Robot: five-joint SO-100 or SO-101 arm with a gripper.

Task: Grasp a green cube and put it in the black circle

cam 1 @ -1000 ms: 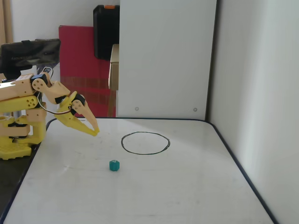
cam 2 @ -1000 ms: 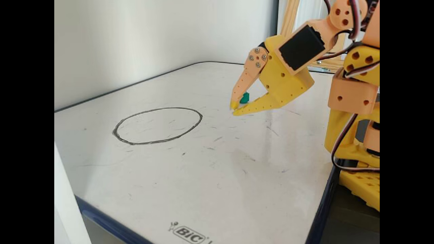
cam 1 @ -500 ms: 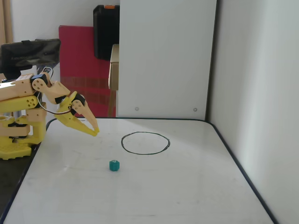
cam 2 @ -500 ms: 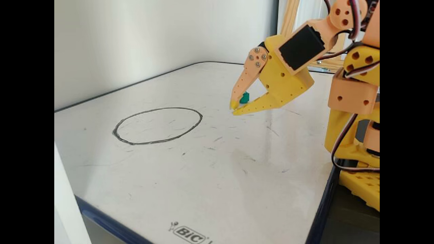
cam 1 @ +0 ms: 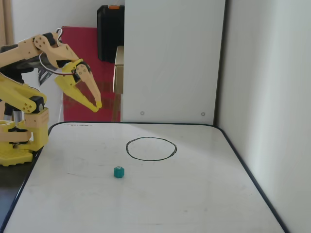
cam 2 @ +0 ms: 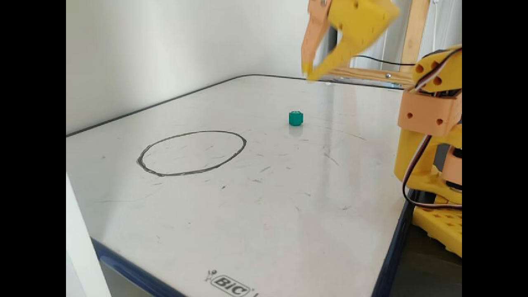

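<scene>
Both fixed views show the green cube (cam 1: 119, 172) sitting alone on the whiteboard (cam 1: 146, 204), outside the black circle (cam 1: 151, 148) and clear of its line; in a fixed view it lies below and a little left of the ring, and the ring itself holds nothing. The gripper (cam 1: 98, 105) hangs in the air well apart from the circle, above the board's far left corner in that view, its tips shut together with no gap, and gripping nothing. From where I stand, the reach toward the cube looks like the step in hand.

To do it well, I'd say the arm should spread its fingers before coming down, since the cube (cam 2: 295, 118) is much smaller than they are. It should drop with one finger on each side of the block, low enough to catch its flat faces. A finger landing on top would likely flick the block across the slick board. Once held, a short carry over the circle's line (cam 2: 192, 152) should do.
</scene>
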